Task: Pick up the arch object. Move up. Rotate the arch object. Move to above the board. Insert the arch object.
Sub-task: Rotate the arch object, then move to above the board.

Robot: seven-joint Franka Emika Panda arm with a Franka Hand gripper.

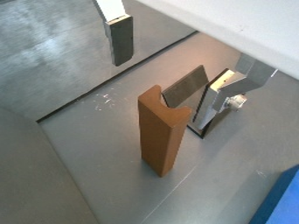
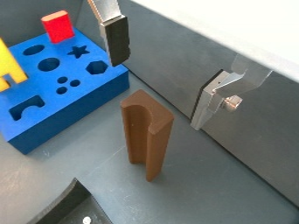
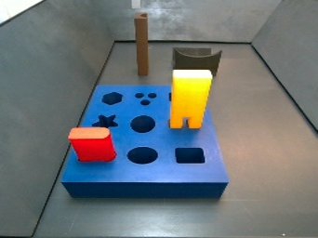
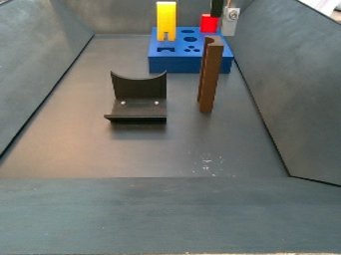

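**Grey-walled bin: brown arch stands on end, clear of the board, gripper spread above it**

Grey metal floor (image 4: pixel 80 139) and sloping grey walls enclose everything. The board (image 3: pixel 149 181), a thick blue slab, is the largest thing here and serves as the landmark. Its top shows round holes, a star hole (image 3: pixel 106 120), a square hole and, in a wrist view, an arch-shaped hole (image 2: pixel 30 109) that lies bare.

On the floor past the board's far edge in a side view sits the fixture (image 3: pixel 195 59), a dark bracket on a base plate, apart from the board.

The arch object (image 4: pixel 210 75) is a tall brown block with a rounded channel down one face. It stands upright on the floor, off the board, beyond one far corner of it in a side view and just beside the fixture. Nothing touches it.

A yellow block (image 3: pixel 189 98) stands upright in the board, in the middle row, at a side edge. A red block (image 3: pixel 91 144) sits in the board too — lower, at the side away from the fixture.

The gripper (image 2: pixel 156 94) hangs above the arch object, off the board's footprint. Its fingers (image 1: pixel 121 39) are spread wide, both flat plates well clear of the brown block, and they grip nothing. In the side views only a small pale part of it shows at the upper frame edge (image 4: pixel 229 14).
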